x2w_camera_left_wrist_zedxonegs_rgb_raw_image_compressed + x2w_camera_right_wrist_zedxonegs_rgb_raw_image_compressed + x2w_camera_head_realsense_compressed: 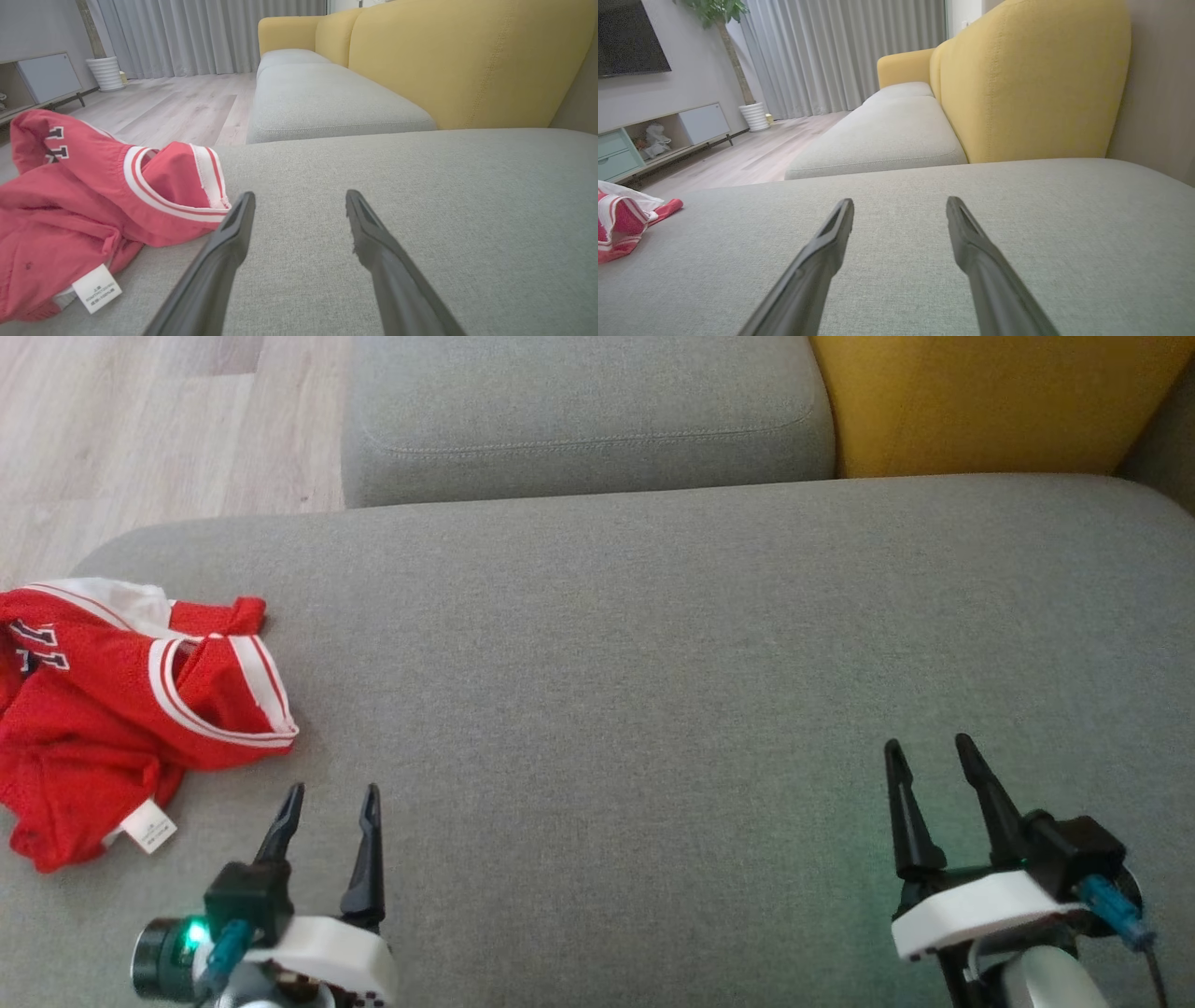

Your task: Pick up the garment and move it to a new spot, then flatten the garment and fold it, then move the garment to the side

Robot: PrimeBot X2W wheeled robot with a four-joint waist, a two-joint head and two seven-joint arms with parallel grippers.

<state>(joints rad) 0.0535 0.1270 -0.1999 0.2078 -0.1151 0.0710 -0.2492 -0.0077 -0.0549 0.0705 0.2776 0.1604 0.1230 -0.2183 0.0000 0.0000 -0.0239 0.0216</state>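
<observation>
The garment (103, 709) is a red mesh jersey with white and red trim, lying crumpled at the left edge of the grey sofa cushion (653, 663). A white care label sticks out at its near side. In the left wrist view the garment (88, 205) lies just left of the left finger. My left gripper (334, 796) hovers open over the cushion, right of and nearer than the garment, holding nothing. My right gripper (924, 745) stands open far to the right over bare cushion. In the right wrist view the garment (626, 219) peeks in at the left edge.
A second grey seat cushion (588, 420) lies beyond, with a yellow backrest (990, 401) at the far right. Pale wood floor (140, 429) borders the sofa at the far left. A low media cabinet (658, 135) and a white plant pot (754, 116) stand across the room.
</observation>
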